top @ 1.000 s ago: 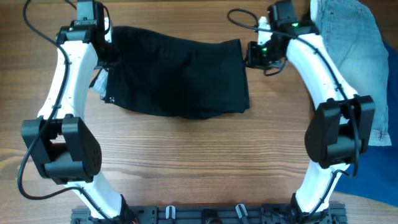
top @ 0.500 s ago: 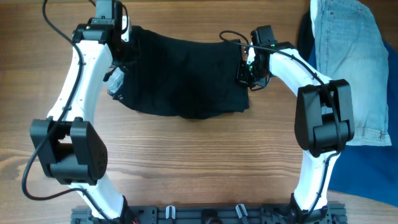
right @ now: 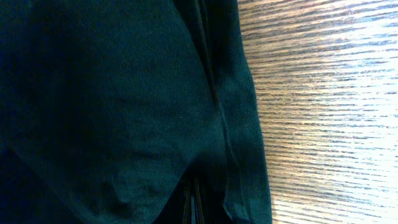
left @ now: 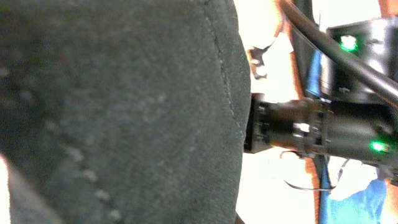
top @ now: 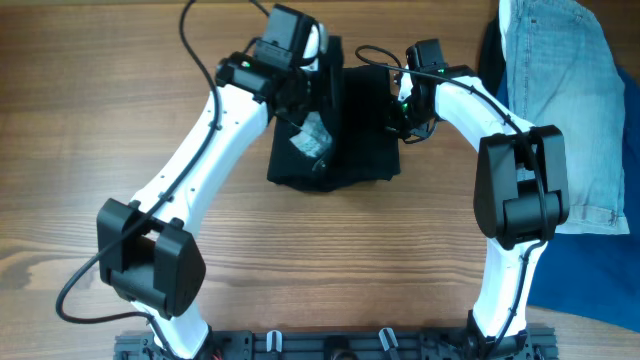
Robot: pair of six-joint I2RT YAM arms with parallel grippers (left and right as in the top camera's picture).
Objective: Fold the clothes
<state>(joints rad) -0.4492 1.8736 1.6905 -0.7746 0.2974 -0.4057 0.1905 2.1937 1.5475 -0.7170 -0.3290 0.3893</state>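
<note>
The black shorts [top: 360, 140] lie at the back middle of the table, with their left half lifted and drawn over the right half. A white label [top: 310, 140] shows on the turned-over part. My left gripper [top: 322, 95] is over the shorts and shut on the carried edge. In the left wrist view black cloth [left: 124, 112] hides its fingers. My right gripper [top: 398, 108] is at the shorts' right edge, shut on the cloth. Its fingertips [right: 193, 202] are close together in the black fabric [right: 112, 93]. The right gripper's body also shows in the left wrist view [left: 323, 124].
Light-blue denim shorts [top: 570, 100] lie at the back right. A bright-blue cloth [top: 600, 290] lies under them and reaches the front right corner. The wooden table [top: 300, 260] shows bare wood in front of the shorts. The two grippers are close together.
My left gripper has swept right from the shorts' left edge, dragging that edge over the middle, so the shorts are now about half as wide. The right gripper has stayed at the right edge.
</note>
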